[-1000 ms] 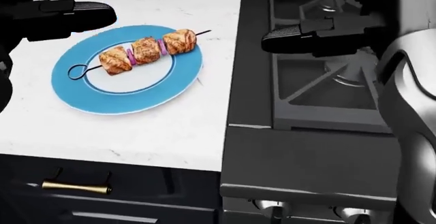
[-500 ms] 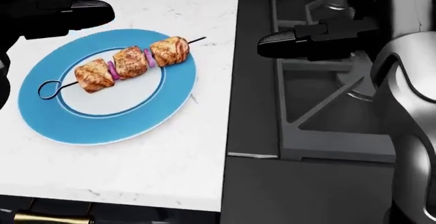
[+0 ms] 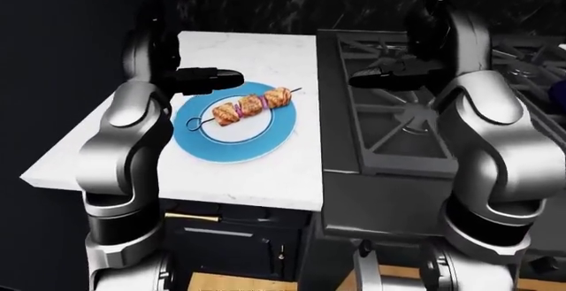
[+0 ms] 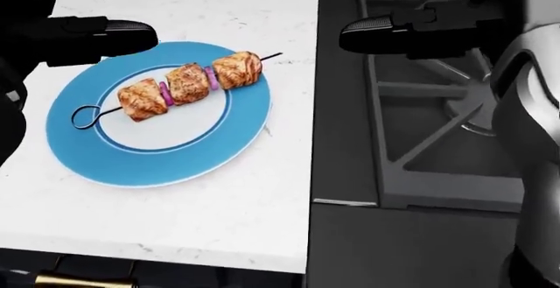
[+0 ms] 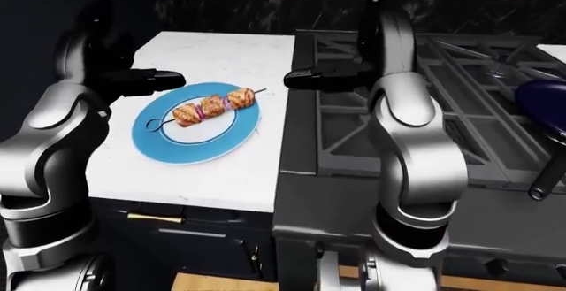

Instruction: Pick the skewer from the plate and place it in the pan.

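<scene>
The skewer (image 4: 188, 84), three grilled meat chunks with purple onion on a dark metal pin, lies across the blue plate (image 4: 131, 170) on the white counter. My left hand (image 4: 144, 37) hovers just above the plate's upper left rim, fingers stretched out and holding nothing. Over the stove's left edge, right of the skewer tip, my right hand (image 4: 350, 38) is also open and empty. The dark blue pan (image 5: 544, 102) shows only at the right edge of the right-eye view, on the stove's far right, its handle (image 5: 544, 178) pointing down.
The white counter (image 4: 218, 216) ends at the black stove, whose iron grates (image 4: 438, 124) fill the right side of the head view. A cabinet drawer with a brass handle (image 5: 154, 218) sits below the counter. A dark wall stands behind both.
The whole head view has shifted: the camera moved closer and the plate now sits larger and slightly more to the right. Both hands hold about the same places and stay empty.
</scene>
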